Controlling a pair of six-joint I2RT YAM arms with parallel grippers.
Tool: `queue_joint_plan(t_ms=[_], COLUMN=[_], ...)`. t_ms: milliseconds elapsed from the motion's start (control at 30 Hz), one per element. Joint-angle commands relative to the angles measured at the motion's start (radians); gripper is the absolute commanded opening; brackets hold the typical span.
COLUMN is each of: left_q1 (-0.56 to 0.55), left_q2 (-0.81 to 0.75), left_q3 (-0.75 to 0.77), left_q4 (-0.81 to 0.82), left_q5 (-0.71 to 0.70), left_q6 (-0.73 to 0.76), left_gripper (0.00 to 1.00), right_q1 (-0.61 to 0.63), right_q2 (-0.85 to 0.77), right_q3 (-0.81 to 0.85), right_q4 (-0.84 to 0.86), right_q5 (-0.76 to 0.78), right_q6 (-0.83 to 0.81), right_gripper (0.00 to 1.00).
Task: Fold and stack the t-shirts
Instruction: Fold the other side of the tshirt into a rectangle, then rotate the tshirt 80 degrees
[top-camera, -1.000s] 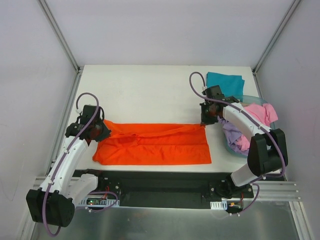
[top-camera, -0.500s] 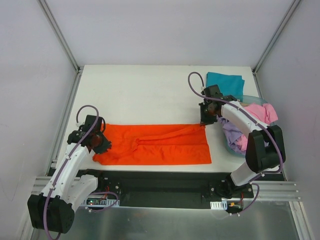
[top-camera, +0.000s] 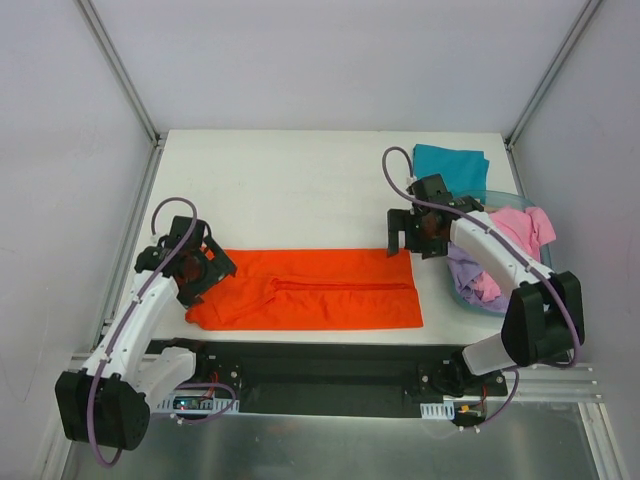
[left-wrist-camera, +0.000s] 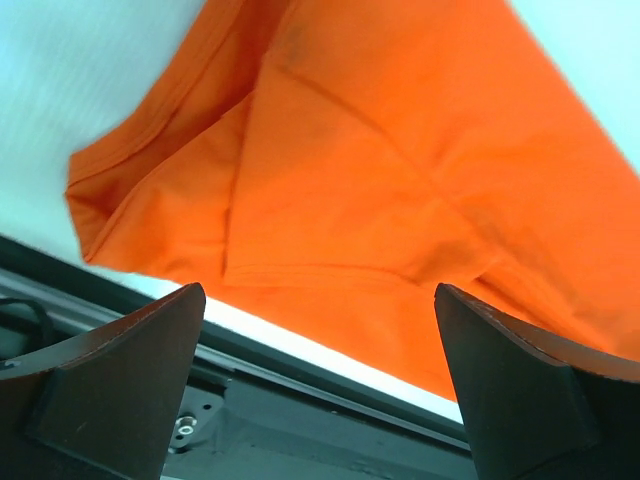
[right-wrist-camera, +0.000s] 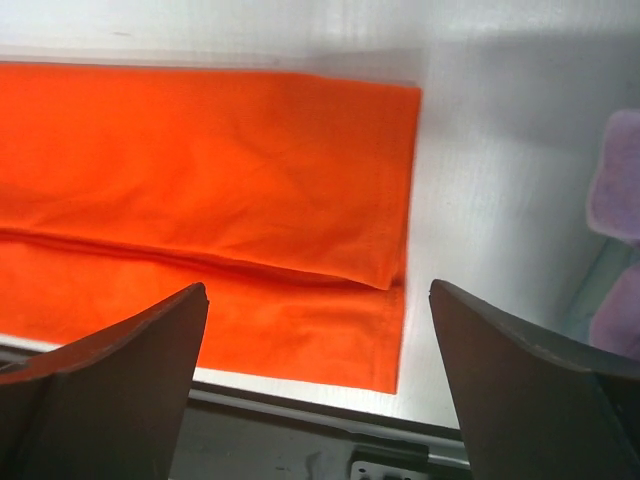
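— Where's our orange-red shirt (top-camera: 320, 290)?
— Lower centre, folded lengthwise; our left gripper (top-camera: 205, 268) and right gripper (top-camera: 405, 238) gape empty at its ends.
— The tub (top-camera: 503, 196)?
— Right edge, holding the pink shirt (top-camera: 520, 225) and lavender shirt (top-camera: 465, 268); teal shirt (top-camera: 450, 165) above it.

No word, number or brand mark can be read in any view. The orange t-shirt (top-camera: 320, 290) is plain, without print, and the blue tub (top-camera: 503, 197) shows no legible label.

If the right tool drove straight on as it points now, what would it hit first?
Probably the orange shirt, near its folded right end; nothing shows between the open right tool and it.
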Motion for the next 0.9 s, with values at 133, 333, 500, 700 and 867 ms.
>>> queue_joint_plan(t_ms=[133, 333, 500, 700, 867], left_q1=[0.002, 0.028, 0.083, 0.108, 0.108], left_q2=[0.218, 0.472, 0.684, 0.876, 1.008], left_q3=[0.139, 0.209, 0.215, 0.284, 0.505], left_q4=[0.207, 0.246, 0.269, 0.268, 0.274], left_q5=[0.097, 0.049, 0.071, 0.149, 0.210], left_q6=[0.098, 0.109, 0.091, 0.074, 0.064], left_gripper=[0.99, 0.99, 0.99, 0.97, 0.99], right_q1=[0.071, 0.143, 0.142, 0.140, 0.140], right_q2=[0.032, 0.160, 0.254, 0.316, 0.302], right_q3=[0.030, 0.049, 0.056, 0.075, 0.047], right_q4=[0.119, 0.144, 0.135, 0.085, 0.065], right_q5=[-0.272, -0.255, -0.245, -0.190, -0.206], right_q6=[0.036, 0.058, 0.058, 0.049, 0.032], right_gripper=[0.97, 0.97, 0.97, 0.97, 0.97])
